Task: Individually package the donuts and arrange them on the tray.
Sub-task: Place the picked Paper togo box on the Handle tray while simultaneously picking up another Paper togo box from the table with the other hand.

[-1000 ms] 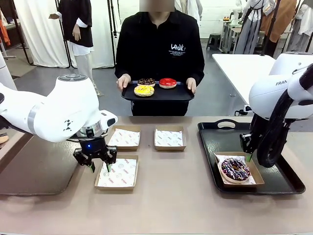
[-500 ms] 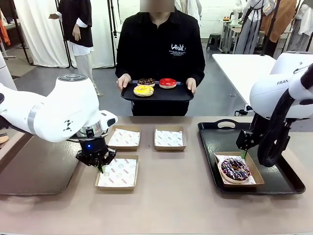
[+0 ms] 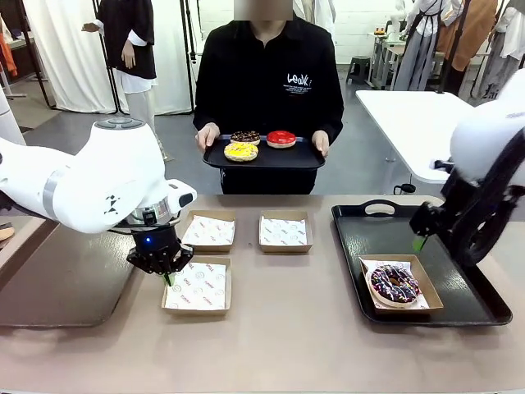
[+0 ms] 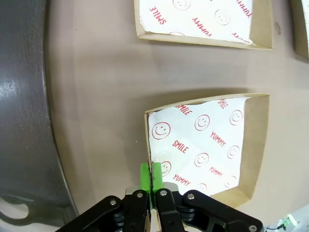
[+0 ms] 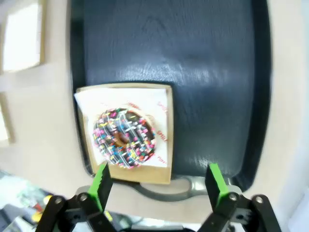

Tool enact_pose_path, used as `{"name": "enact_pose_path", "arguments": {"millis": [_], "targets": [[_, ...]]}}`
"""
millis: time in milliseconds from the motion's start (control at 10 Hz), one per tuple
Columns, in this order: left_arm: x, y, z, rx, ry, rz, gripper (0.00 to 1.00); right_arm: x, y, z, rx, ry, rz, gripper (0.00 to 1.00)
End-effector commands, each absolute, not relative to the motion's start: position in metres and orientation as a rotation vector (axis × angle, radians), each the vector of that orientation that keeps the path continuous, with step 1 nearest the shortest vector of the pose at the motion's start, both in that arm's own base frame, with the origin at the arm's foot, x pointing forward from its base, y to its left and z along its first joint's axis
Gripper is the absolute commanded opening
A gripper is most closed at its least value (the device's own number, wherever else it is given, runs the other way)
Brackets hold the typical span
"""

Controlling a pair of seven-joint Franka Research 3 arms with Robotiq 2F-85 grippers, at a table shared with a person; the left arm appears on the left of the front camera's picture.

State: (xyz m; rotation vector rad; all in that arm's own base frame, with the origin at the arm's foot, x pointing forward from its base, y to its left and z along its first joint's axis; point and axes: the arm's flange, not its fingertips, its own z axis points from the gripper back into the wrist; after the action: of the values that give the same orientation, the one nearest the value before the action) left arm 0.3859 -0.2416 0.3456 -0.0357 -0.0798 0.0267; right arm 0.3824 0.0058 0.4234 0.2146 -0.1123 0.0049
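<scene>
A chocolate donut with coloured sprinkles point(image 3: 394, 283) lies in a paper-lined cardboard box on the black tray point(image 3: 369, 230) at the right. My right gripper point(image 3: 420, 242) hangs open just above and behind it; the right wrist view shows the donut point(image 5: 125, 137) beyond the spread green fingers point(image 5: 102, 181). My left gripper point(image 3: 168, 277) is shut on the left wall of the empty near box point(image 3: 197, 287), its green pads point(image 4: 146, 176) pinching the box point(image 4: 203, 145) edge. Across the table a person holds a small tray point(image 3: 303, 158) with yellow point(image 3: 241, 151), chocolate point(image 3: 245, 137) and red point(image 3: 281, 139) donuts.
Two more empty lined boxes point(image 3: 207, 231) point(image 3: 285, 232) sit mid-table behind the held one. A grey tray point(image 3: 57, 279) lies at the table's left edge, close beside my left gripper. The black tray's back and right parts are bare.
My left gripper has closed onto the near box's left wall. My right gripper has opened and pulled up and to the right, away from the boxed donut.
</scene>
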Motion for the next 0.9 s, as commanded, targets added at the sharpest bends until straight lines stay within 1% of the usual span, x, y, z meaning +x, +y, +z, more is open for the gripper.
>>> {"name": "enact_pose_path", "arguments": {"millis": [0,100,200,400,500,700,800], "targets": [[0.382,-0.250,0.389,0.012,-0.122,-0.024,0.00,0.353,-0.051,0.445,0.535,-0.191,0.059,1.00],[0.386,-0.254,0.414,0.011,-0.153,-0.033,0.00,0.346,-0.080,0.451,0.644,-0.233,0.025,1.00],[0.387,-0.260,0.436,-0.008,-0.149,-0.069,0.00,0.341,-0.108,0.451,0.747,-0.279,-0.001,1.00],[0.395,-0.276,0.473,0.008,-0.191,-0.094,0.00,0.333,-0.160,0.443,0.921,-0.325,-0.057,1.00],[0.399,-0.284,0.487,0.004,-0.204,-0.107,0.00,0.326,-0.180,0.437,1.003,-0.303,-0.061,1.00],[0.408,-0.296,0.502,0.027,-0.225,-0.096,0.00,0.318,-0.210,0.418,1.092,-0.278,-0.040,1.00],[0.411,-0.304,0.506,0.039,-0.230,-0.093,0.00,0.316,-0.225,0.407,1.159,-0.293,-0.030,1.00]]}}
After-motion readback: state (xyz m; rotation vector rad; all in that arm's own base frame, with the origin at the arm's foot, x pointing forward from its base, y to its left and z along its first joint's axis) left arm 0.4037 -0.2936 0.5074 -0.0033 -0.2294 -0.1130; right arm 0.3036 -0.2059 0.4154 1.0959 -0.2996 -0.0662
